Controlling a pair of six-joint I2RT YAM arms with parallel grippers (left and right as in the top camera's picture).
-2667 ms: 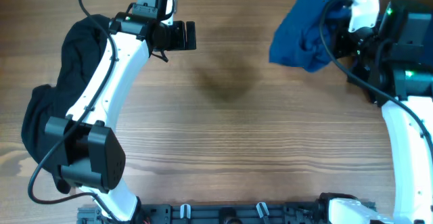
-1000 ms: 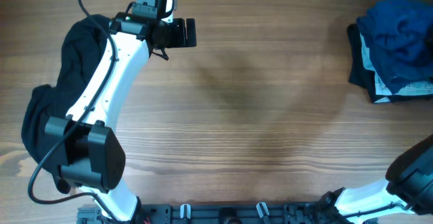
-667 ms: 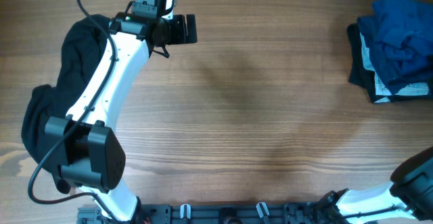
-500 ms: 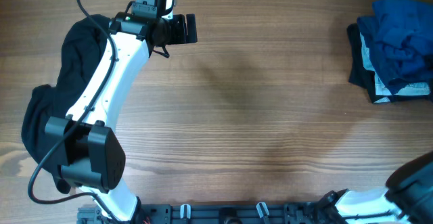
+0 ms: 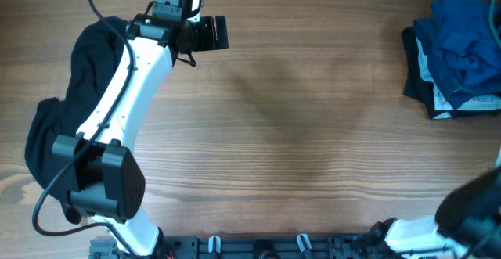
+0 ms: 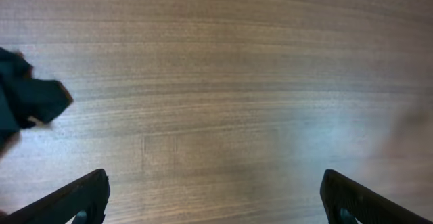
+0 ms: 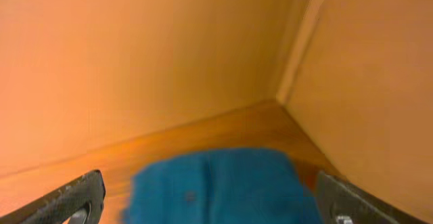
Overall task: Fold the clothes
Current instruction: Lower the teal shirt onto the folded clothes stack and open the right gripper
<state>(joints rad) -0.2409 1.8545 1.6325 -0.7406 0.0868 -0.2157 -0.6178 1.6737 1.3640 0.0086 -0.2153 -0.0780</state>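
The blue shirt (image 5: 463,32) sits crumpled on a pile of darker clothes (image 5: 413,83) at the surface's (image 5: 297,134) right edge, near the far corner. A black garment (image 5: 47,134) lies along the left edge. The left pincer (image 5: 221,34) is by the far edge, spread wide, well apart from the shirt. The right pincer (image 7: 210,183) is spread too, with blurry blue cloth (image 7: 230,176) seen between its tips.

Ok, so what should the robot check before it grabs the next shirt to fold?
1. Is the left gripper open and empty? Ok.
2. Is the right gripper open? Ok, its fingers are wide apart.
3. Is the middle of the table bare for folding? Ok.
4. Is the blue shirt lying flat? Not ok, it is bunched on top of dark clothes.
5. Is the black garment free? Not ok, the left arm lies over it.
6. How near is the right gripper to the shirt? Cannot tell, that view is blurred.
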